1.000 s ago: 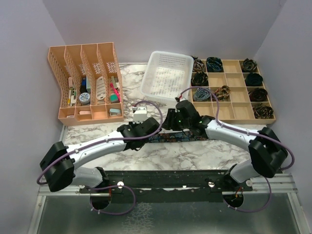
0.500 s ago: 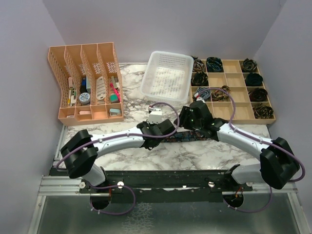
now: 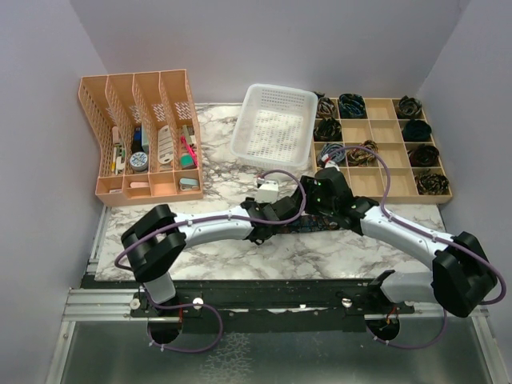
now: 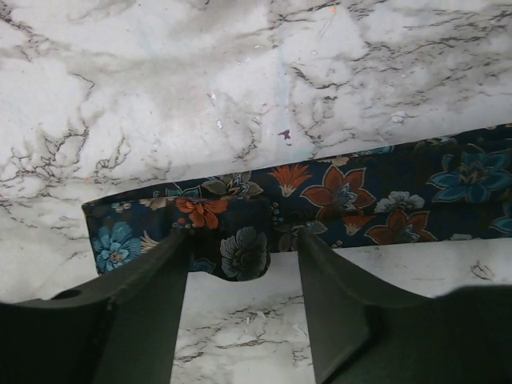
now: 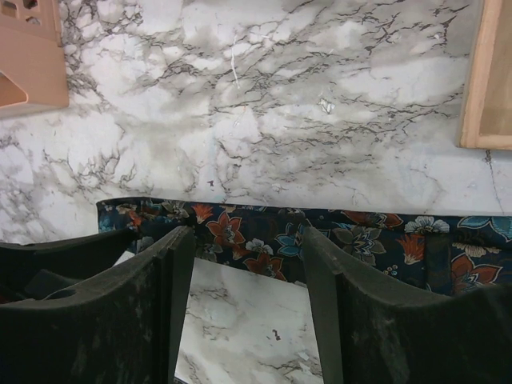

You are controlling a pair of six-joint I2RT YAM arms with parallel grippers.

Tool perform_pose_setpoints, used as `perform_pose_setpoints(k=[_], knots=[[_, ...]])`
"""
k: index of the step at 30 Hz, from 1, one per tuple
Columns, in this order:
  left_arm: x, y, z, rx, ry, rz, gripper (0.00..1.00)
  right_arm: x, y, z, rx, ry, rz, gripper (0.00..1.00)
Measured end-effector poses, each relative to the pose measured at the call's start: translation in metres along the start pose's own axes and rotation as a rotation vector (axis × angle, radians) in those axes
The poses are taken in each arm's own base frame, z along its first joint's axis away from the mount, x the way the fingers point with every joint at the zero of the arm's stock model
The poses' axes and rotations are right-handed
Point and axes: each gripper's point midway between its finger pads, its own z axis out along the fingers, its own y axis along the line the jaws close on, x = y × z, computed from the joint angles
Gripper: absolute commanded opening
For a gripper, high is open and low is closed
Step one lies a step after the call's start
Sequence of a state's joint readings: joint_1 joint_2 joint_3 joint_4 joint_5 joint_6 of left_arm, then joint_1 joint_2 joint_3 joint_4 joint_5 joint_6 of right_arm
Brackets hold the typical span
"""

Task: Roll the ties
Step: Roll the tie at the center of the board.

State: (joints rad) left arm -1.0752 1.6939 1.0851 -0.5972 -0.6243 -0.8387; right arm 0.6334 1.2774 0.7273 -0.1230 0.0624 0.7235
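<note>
Seen from high and behind, looking down; from both wrists, close over the marble table (image 5: 320, 80), apparently sharing one tie (image 4: 360, 200) end.

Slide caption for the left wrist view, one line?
Left fingers open astride a small fold near the end of the floral tie, which lies flat on the marble table.

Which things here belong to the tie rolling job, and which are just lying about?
Job: flat tie, left gripper, right gripper, wooden divider tray, rolled ties inside it.
Lying about: orange desk organizer, white basket.
</note>
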Motion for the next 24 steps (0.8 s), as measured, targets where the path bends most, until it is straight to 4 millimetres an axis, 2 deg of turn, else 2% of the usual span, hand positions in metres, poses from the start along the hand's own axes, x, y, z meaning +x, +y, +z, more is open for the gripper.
perform_pose_setpoints(k=[4,6,8,10,13,17,22,24], knots=[[-0.01,-0.009,-0.01,0.068,-0.022,-0.043,0.71,-0.001,-0.003,0.0,0.005,-0.002,-0.013,0.65],[-0.019,-0.009,-0.022,0.118,-0.052,-0.079,0.74,-0.001,-0.004,0.0,0.002,0.001,-0.023,0.7],[-0.03,-0.006,-0.04,0.181,-0.095,-0.129,0.77,0.0,-0.002,0.0,-0.015,0.013,-0.043,0.82],[-0.038,0.0,-0.053,0.227,-0.132,-0.17,0.79,0.003,0.002,-0.001,-0.047,0.029,-0.073,0.9],[-0.043,0.015,-0.064,0.267,-0.173,-0.228,0.8,0.005,0.016,-0.003,-0.14,0.046,-0.158,0.93],[-0.035,0.052,-0.055,0.252,-0.177,-0.309,0.81,0.006,0.048,-0.006,-0.381,-0.008,-0.345,0.96],[-0.015,0.099,-0.032,0.207,-0.148,-0.434,0.83,0.045,0.072,-0.004,-0.599,-0.062,-0.732,0.93],[-0.011,0.109,-0.028,0.207,-0.143,-0.473,0.83,0.056,0.083,0.003,-0.66,-0.049,-0.88,0.94]])
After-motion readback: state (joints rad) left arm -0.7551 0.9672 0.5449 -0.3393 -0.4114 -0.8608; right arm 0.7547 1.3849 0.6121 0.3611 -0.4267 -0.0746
